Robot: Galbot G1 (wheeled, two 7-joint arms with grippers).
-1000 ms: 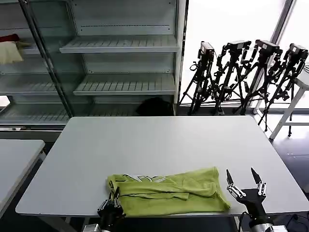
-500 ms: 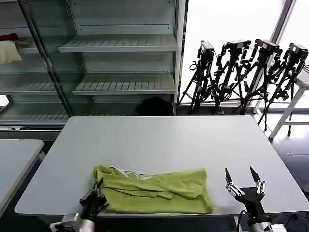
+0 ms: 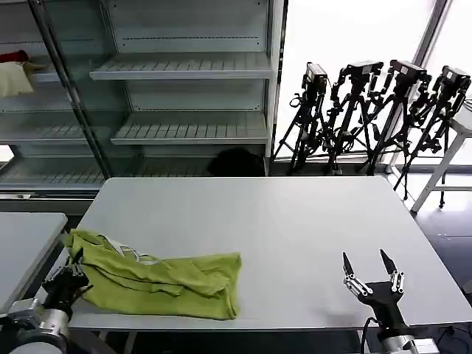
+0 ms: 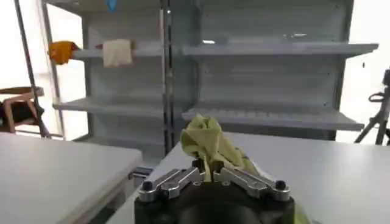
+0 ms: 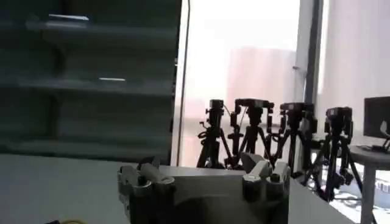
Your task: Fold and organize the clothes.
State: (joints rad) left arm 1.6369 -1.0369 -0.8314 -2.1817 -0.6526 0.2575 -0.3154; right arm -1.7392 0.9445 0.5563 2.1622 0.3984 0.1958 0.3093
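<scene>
The left end effector [image 3: 70,278] is pinching a bunched corner of the soft lime-green T-shirt [image 3: 158,276] at the white counter's [image 3: 280,221] near left corner, probably to reposition it, while the right end effector [image 3: 371,274] is waiting wide open and empty near the near right edge.

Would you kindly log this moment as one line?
left gripper: shut on T-shirt, table's left edge | right gripper: open, idle

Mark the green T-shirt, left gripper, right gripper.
green T-shirt [image 3: 166,279]: head view, middle of the bunched fabric.
left gripper [image 3: 71,278]: head view, fingertips shut on the shirt's edge.
right gripper [image 3: 371,264]: head view, between its open fingertips.
</scene>
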